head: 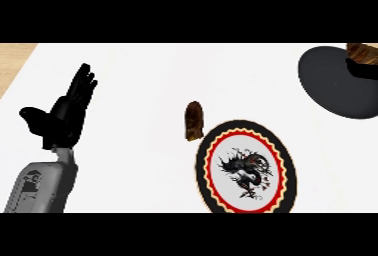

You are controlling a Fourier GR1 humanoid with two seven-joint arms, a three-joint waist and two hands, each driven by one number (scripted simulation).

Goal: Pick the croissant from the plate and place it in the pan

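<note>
A brown croissant (pixel 193 120) lies on the white counter just off the upper left rim of the plate (pixel 245 167), not on it. The plate is round, with a black and red scalloped border and a dark dragon figure in its white middle. A black pan (pixel 336 82) sits at the upper right, cut by the view's edge, with a brown wooden handle (pixel 362 53) at its top. My left hand (pixel 65 112) rests at the left, open, fingers up, well apart from the croissant. My right hand does not show.
The white counter (pixel 148 75) fills the view. A strip of wooden floor (pixel 13 62) shows past its upper left edge.
</note>
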